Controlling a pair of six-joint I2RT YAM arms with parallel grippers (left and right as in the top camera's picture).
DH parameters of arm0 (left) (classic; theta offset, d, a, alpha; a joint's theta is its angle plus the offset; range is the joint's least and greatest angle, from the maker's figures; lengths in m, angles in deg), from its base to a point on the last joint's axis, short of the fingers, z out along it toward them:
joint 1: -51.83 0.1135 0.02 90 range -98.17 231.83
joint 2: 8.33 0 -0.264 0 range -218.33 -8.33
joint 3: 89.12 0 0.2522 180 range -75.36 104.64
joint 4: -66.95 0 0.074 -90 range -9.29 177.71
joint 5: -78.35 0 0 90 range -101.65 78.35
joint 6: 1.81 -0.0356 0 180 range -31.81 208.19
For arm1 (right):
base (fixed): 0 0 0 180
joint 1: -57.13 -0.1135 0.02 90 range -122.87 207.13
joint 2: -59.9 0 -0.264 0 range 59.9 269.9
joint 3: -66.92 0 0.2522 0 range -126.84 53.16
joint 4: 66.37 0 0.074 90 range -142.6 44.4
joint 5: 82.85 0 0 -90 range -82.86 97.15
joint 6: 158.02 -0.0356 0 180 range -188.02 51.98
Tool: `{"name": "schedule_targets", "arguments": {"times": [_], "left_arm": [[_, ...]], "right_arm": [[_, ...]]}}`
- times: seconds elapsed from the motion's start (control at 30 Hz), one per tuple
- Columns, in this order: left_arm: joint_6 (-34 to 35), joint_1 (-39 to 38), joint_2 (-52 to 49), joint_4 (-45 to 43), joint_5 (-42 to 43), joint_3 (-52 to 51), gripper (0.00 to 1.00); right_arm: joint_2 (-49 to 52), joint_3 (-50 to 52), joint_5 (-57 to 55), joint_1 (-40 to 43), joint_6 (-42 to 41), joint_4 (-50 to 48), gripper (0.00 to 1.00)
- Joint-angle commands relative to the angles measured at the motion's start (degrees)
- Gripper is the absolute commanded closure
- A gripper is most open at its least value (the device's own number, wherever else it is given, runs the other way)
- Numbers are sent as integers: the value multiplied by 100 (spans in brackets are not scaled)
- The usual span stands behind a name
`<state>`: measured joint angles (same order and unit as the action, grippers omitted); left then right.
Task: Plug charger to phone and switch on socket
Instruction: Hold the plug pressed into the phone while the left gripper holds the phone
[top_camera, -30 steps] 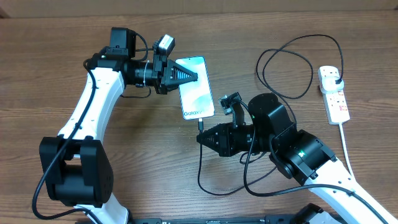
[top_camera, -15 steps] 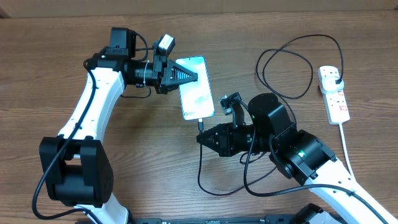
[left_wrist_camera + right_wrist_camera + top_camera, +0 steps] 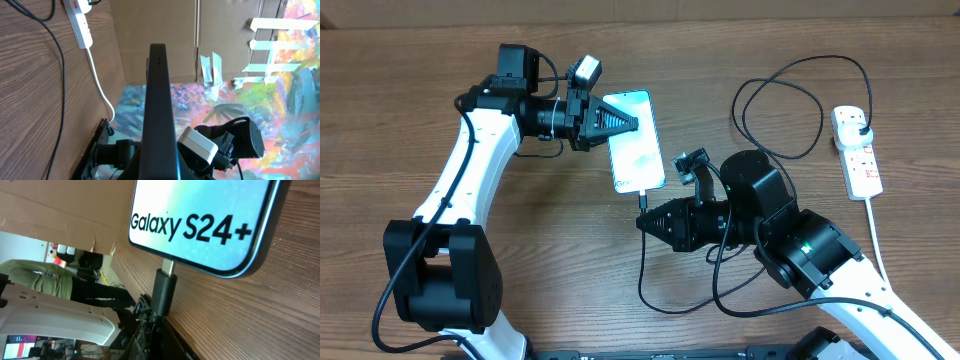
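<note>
Right claw (image 3: 645,222): clamped on the charger (image 3: 642,262) just under its connector (image 3: 164,286), tips pointing to 9 o'clock. The connector stands in the port at the 6 o'clock end of the phone (image 3: 634,140) and is judged seated. Left claw (image 3: 626,124): clamped on the phone's 9 o'clock edge. The socket (image 3: 858,152) lies well apart, between 2 and 3 o'clock of the right claw. Its long axis runs 12 to 6 on the tabletop (image 3: 420,80). The right arm is the nearer. In my judgement it must release and turn about to reach the switch.

blue-teal phone (image 3: 635,145) screen, black charger (image 3: 163,290), white red-marked socket (image 3: 860,160), brown woodgrain table (image 3: 720,40)
</note>
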<state>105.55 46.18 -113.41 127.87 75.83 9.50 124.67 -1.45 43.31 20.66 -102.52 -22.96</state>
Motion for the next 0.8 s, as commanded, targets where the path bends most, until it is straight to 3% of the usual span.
{"name": "schedule_targets", "arguments": {"times": [0.0, 0.77], "left_arm": [[-155, -72, 46, 22, 319, 63, 96], [-151, -76, 46, 83, 319, 63, 96]], "right_arm": [[-129, -15, -72, 22, 48, -63, 96], [-127, -13, -46, 22, 46, -37, 96]]}}
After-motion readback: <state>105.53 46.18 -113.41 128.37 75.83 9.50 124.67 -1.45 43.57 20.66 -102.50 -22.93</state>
